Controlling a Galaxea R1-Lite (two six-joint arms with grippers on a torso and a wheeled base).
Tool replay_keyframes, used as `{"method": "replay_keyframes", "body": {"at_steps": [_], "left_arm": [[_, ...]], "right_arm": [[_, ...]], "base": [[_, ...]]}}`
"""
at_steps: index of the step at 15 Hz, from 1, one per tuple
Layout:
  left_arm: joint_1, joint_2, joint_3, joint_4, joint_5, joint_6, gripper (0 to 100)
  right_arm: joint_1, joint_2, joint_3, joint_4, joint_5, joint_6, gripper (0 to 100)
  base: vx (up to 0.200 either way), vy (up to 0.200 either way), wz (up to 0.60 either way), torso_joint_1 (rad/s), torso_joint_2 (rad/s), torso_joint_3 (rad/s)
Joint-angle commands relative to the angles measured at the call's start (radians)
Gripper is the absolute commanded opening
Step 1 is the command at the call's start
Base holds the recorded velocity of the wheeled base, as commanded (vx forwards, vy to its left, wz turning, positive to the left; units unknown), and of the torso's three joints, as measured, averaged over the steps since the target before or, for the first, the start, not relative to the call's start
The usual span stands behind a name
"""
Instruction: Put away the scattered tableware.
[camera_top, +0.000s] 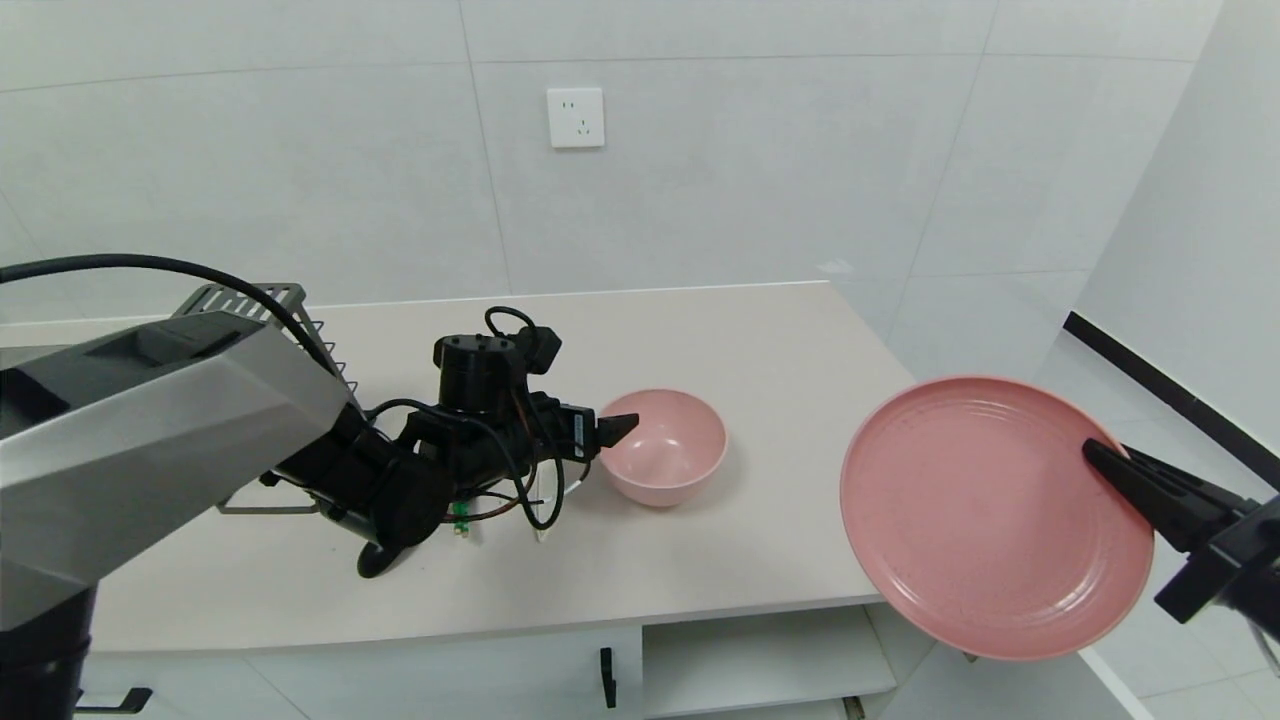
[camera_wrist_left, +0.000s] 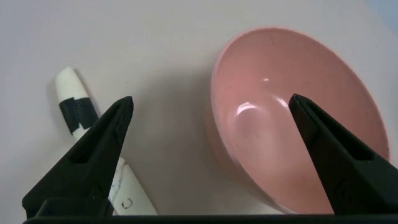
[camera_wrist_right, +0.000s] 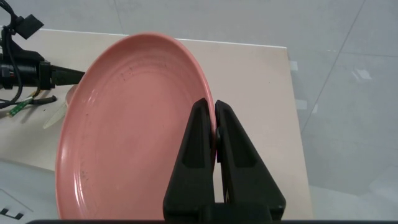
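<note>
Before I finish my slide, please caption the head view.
Left gripper open astride the rim of the pink bowl on the counter; right gripper holds a pink plate by its edge.

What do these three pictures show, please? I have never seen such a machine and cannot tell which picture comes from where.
This is a robot with two arms, each ending in a black two-fingered tool. The wide picture comes from a camera on its head; the two close ones from cameras on its wrists. On the pale beige table stands an empty round pink bowl; beside it lies a small white piece with a black band, which I cannot identify. The left tool is open at the bowl's rim. The right tool is shut on the rim of a round pink plate, holding it tilted in the air beyond the table's right end.
</note>
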Motion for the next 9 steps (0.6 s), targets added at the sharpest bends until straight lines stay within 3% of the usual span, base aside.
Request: {"method": "replay_keyframes", "body": {"at_steps": [1, 9], "left_arm": [[-0.012, 0.028, -0.007, -0.002, -0.001, 0.0, 100], [-0.021, 0.052, -0.021, -0.006, -0.001, -0.002, 100]], "right_arm": [[0.0, 0.004, 0.0, -0.001, 0.001, 0.0, 0], [0.002, 0.007, 0.0, 0.01, 0.001, 0.0, 0]], "base": [[0.0, 0.0, 0.0, 0.0, 0.0, 0.0], [0.0, 0.0, 0.0, 0.0, 0.0, 0.0]]}}
